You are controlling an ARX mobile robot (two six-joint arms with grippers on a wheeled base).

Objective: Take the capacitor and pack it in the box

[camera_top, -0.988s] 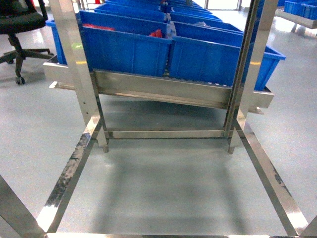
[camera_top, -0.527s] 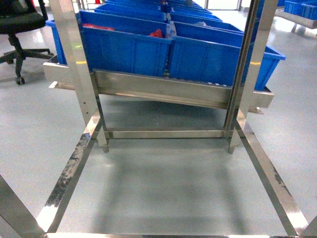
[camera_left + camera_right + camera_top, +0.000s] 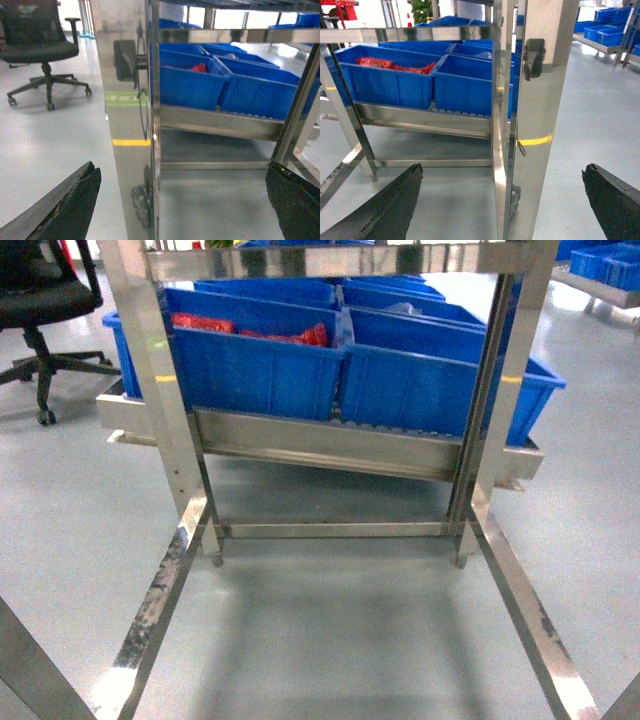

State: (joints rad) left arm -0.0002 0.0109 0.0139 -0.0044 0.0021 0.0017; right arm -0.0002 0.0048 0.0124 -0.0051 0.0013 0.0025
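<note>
Red-orange items point(image 3: 270, 333) heaped in blue bin point(image 3: 255, 370) at 11 o'clock, office chair point(image 3: 42, 47) in left wrist and head views, left gripper point(image 3: 182, 210) and right gripper point(image 3: 502, 210) both spread wide, empty.

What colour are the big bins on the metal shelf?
Blue. The bins show best in the head view, on the steel rack.

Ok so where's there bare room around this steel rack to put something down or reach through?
Free: the grey floor inside the steel frame, bordered by its side rails and the low crossbar, and the gap under the sloped shelf. Crowded: the shelf top, packed edge to edge with blue bins, one holding red parts.
</note>
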